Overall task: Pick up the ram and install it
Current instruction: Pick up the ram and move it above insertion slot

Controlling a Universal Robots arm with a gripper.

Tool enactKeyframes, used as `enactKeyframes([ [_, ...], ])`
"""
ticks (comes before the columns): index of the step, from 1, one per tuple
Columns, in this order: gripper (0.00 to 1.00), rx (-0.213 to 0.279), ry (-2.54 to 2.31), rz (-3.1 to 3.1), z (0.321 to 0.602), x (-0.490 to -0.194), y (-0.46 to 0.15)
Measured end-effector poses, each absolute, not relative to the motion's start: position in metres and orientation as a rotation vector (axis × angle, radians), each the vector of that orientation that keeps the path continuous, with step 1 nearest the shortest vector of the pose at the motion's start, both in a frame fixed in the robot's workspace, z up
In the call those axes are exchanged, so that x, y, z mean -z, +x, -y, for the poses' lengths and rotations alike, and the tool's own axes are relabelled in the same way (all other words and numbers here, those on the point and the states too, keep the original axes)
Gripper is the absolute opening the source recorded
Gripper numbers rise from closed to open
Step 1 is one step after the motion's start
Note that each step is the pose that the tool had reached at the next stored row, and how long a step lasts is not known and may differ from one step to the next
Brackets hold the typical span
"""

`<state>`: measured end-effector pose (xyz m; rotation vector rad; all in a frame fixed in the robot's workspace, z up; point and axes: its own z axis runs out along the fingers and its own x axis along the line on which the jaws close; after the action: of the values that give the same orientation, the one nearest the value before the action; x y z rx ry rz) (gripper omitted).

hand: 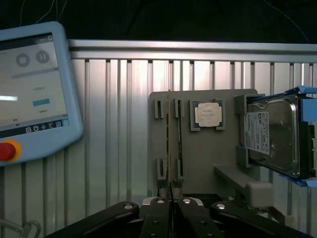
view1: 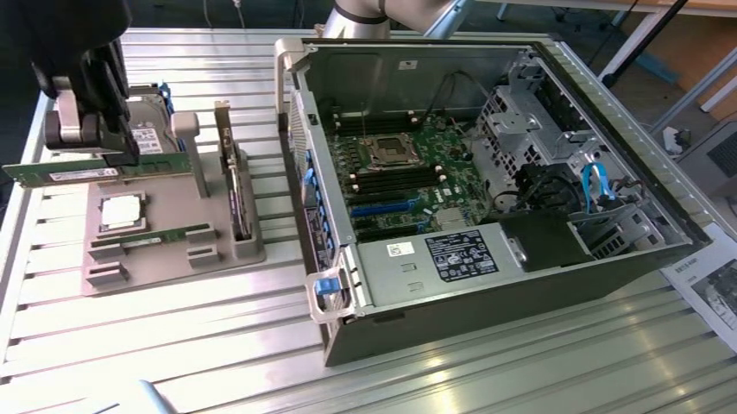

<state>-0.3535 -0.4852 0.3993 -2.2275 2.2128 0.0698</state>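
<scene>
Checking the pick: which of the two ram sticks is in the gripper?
The ram held up over the gray holder, clamped in the gripper. The other ram sits in its holder slot, beside the processor.

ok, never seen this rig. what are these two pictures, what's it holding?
One robot arm works over a metal table. One picture comes from a camera off the arm; the other looks past the end effector from the wrist. On the table: an open computer case showing its motherboard, and a grey holder carrying a processor chip, a hard drive, an expansion card and a second memory stick. The end effector is shut on the ram, a thin green stick, above the holder. The blue-framed screen is a control pendant.
</scene>
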Motion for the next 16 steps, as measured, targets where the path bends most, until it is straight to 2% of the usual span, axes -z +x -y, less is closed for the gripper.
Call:
enactKeyframes([
  [6,0.12,-0.070,-2.226,-2.214,0.485,-0.411,-0.353],
  [16,0.12,-0.070,-2.226,-2.214,0.485,-0.412,-0.353],
])
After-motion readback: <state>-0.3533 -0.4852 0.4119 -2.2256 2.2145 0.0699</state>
